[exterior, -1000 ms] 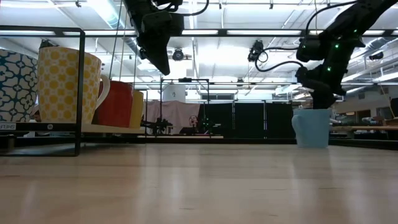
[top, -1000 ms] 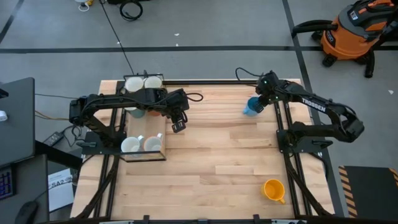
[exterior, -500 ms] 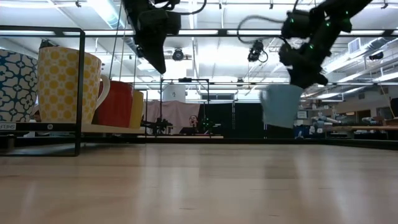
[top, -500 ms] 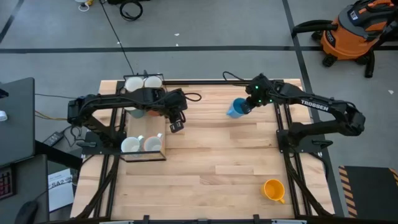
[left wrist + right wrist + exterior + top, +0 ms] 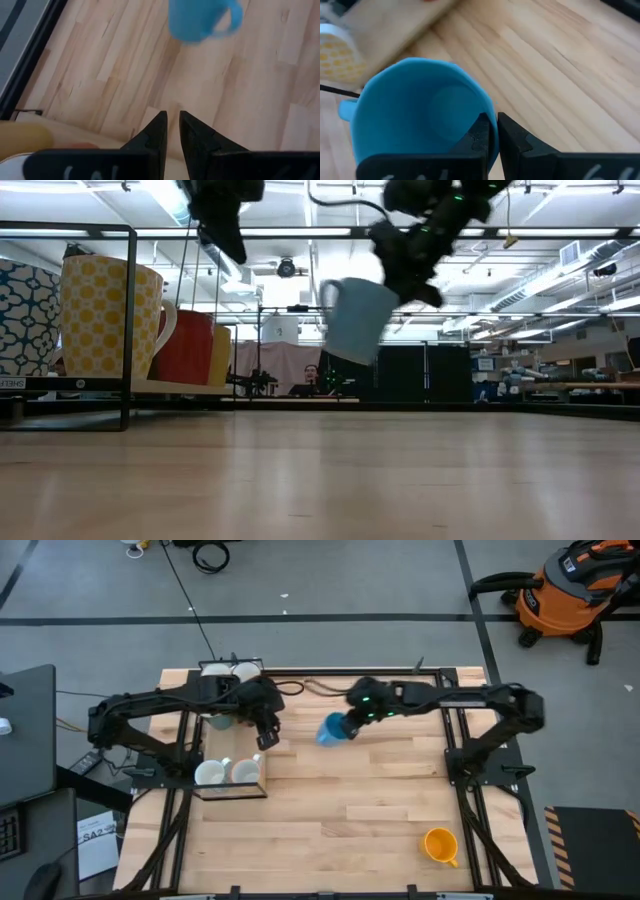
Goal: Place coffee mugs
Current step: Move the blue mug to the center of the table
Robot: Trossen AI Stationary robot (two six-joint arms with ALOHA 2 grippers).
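Big wooden table (image 5: 350, 790), rack (image 5: 232, 780) of mugs at its left edge. Right gripper (image 5: 347, 724) is pinched on the light blue mug (image 5: 331, 729) rim, carrying it tilted above mid-table. Left gripper (image 5: 266, 736) hangs by the rack, fingers nearly closed, holding nothing. Orange mug (image 5: 439, 844) sits alone.

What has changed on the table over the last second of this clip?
The right gripper, shut on the light blue mug's rim, has lifted it off the table's far right and carried it leftward toward the rack; in the low view it hangs tilted in the air. The left gripper has drawn back slightly toward the rack, empty. The orange mug and the racked mugs have not moved.
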